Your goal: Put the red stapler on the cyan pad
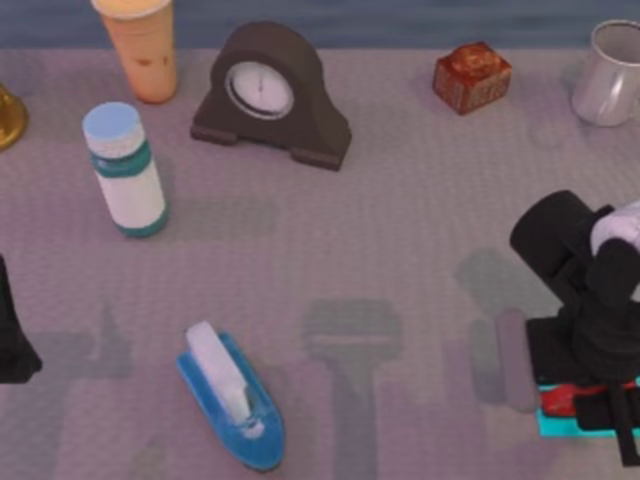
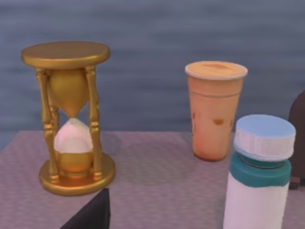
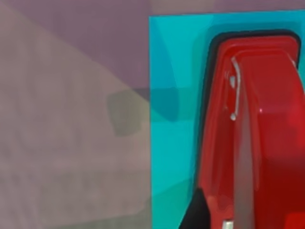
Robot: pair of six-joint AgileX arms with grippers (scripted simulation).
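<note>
Your right gripper is directly over the red stapler, which lies on the cyan pad at the desk's right front corner; whether its fingers pinch it, I cannot tell.

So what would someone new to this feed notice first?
Probably the right tool at the table's right near corner, low over the red stapler, which lies on the cyan pad. Next, the dark mantel clock at back centre and the blue whiteboard eraser near the front.

Rendered tabletop scene, clock, hourglass, whiteboard eraser
</note>
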